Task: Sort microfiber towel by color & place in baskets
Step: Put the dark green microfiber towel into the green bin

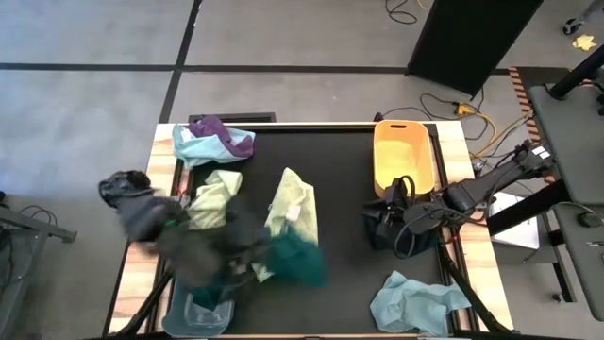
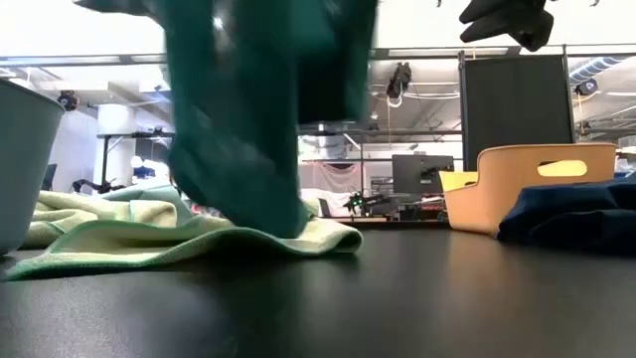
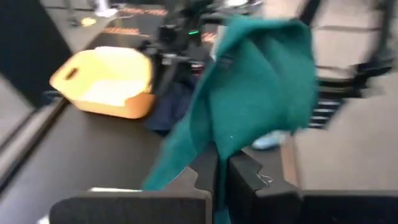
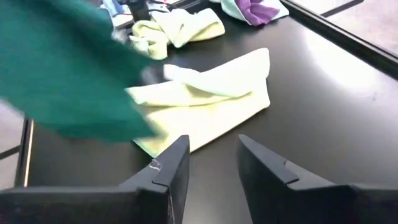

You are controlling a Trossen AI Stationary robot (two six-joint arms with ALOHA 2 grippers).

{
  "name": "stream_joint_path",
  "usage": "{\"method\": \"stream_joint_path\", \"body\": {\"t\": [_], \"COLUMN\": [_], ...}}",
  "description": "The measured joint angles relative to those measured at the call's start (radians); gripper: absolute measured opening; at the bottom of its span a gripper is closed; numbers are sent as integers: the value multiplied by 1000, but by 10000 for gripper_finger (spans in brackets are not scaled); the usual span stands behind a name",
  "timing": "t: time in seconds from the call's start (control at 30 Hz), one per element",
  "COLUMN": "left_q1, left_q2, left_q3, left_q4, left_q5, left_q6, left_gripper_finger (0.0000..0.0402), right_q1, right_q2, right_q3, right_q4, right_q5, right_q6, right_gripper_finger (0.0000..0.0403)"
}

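Left gripper (image 3: 221, 171) is clamped shut on a dark green towel (image 1: 297, 260), which hangs lifted above the black table (image 1: 340, 198); in the high view it sits near 7 o'clock of the table centre, and the arm shows blurred. Right gripper (image 4: 211, 165) stands with its fingers parted and empty, toward 4 o'clock, beside a dark navy towel (image 1: 382, 225) lying at the table's right edge. Surface: matte black top with light wooden side rails, on a grey floor; the low view shows a workshop room behind with a dark partition panel (image 2: 512, 99). Other items — a pale yellow-green towel (image 1: 293, 203) lying flat at centre, a second pale green towel (image 1: 212, 198) crumpled at 9 o'clock, a light blue and purple pile (image 1: 212, 142) at 10 o'clock, a light blue towel (image 1: 415, 302) at 5 o'clock. The hanging green towel blocks much of the low view. Yellow-orange basket (image 1: 404, 156) stands at 2 o'clock with its handle slot visible; the grey-blue basket (image 1: 196, 316) stands at 7 o'clock, partly under the left arm.
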Motion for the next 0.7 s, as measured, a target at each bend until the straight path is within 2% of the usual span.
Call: {"method": "stream_joint_path", "body": {"t": [0.2,0.33,0.43,0.53,0.7], "left_q1": [-262,-430,-538,-637,-733], "left_q2": [-49,-98,-117,-166,-238], "left_q3": [4,54,93,92,94], "left_q4": [-45,-30,-30,5,13], "left_q5": [-158,-195,-245,-345,-498], "left_q6": [-192,-256,-265,-228,-147], "left_gripper_finger": [0,0,0,0,0], "right_q1": [0,0,0,0,2], "right_q2": [70,126,166,203,245], "right_q3": [0,0,0,0,0], "right_q4": [24,49,50,51,51], "right_q5": [21,24,23,22,18], "right_q6": [55,73,129,184,268], "right_gripper_finger": [110,104,98,92,80]}}
